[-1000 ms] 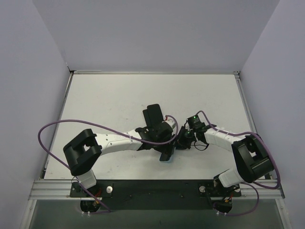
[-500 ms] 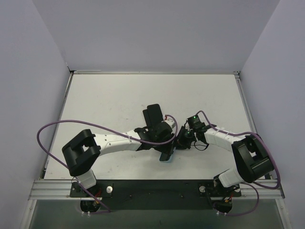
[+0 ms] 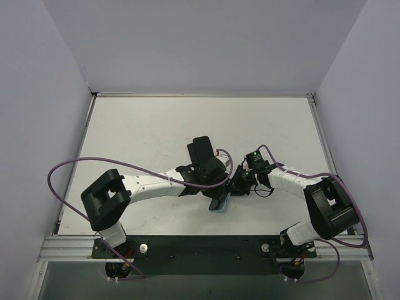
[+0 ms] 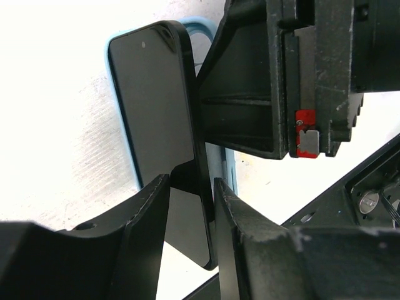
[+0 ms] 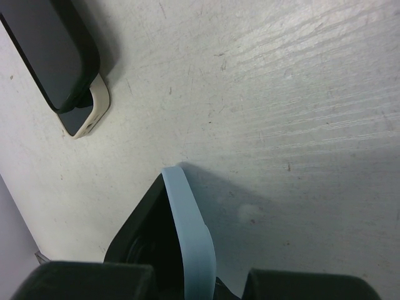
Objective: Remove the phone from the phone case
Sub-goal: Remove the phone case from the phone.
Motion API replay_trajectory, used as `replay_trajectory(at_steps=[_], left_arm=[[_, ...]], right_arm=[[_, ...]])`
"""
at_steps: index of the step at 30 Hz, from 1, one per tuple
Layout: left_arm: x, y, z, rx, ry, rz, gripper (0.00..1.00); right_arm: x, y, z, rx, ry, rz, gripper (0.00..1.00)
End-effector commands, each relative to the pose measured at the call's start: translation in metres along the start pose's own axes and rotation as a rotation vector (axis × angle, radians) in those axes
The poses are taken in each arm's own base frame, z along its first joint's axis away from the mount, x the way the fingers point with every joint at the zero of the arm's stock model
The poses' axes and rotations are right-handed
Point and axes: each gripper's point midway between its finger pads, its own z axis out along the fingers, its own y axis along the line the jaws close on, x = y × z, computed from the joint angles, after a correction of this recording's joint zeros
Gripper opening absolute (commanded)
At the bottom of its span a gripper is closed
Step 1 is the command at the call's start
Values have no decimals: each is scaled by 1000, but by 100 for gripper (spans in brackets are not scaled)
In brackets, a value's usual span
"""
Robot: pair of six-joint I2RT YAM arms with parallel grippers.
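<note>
A black phone (image 4: 156, 112) sits partly in a light blue case (image 4: 203, 31). In the left wrist view the phone's long edge stands away from the case rim. My left gripper (image 4: 190, 206) is closing on the phone's lower end, and my right gripper's fingers (image 4: 250, 94) press the case from the other side. In the right wrist view the blue case rim (image 5: 190, 231) runs between my right gripper (image 5: 200, 281) fingers, with the dark phone (image 5: 140, 247) beside it. From above, both grippers, left (image 3: 219, 190) and right (image 3: 232, 187), meet over the case (image 3: 220, 204) near the table's front centre.
A second black phone in a beige case (image 5: 56, 56) lies on the white table, just behind the left wrist in the top view (image 3: 201, 150). Purple cables loop from both arms. Grey walls stand on three sides.
The blue case now shows more clearly below the grippers in the top view. The phone has tilted a little away from it. Both arms have barely shifted.
</note>
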Motion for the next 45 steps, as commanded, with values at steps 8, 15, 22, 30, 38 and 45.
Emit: replay_trajectory(at_steps=[8, 15, 22, 30, 38, 45], left_arm=[[5, 41, 11, -295, 42, 151, 38], [12, 60, 12, -492, 78, 245, 42], [1, 70, -1, -649, 33, 314, 46], [-7, 68, -12, -674, -10, 313, 6], [-28, 42, -40, -505, -73, 207, 0], [-61, 27, -77, -159, -145, -72, 0]], right_arm=[[6, -5, -7, 40, 18, 2, 0], [6, -5, -6, 38, 22, 7, 0], [6, -3, -6, 35, 31, 8, 0], [4, 0, -5, 27, 29, 5, 0], [0, -4, -7, 67, 15, -12, 0], [-27, -7, -14, 137, -64, -71, 0]])
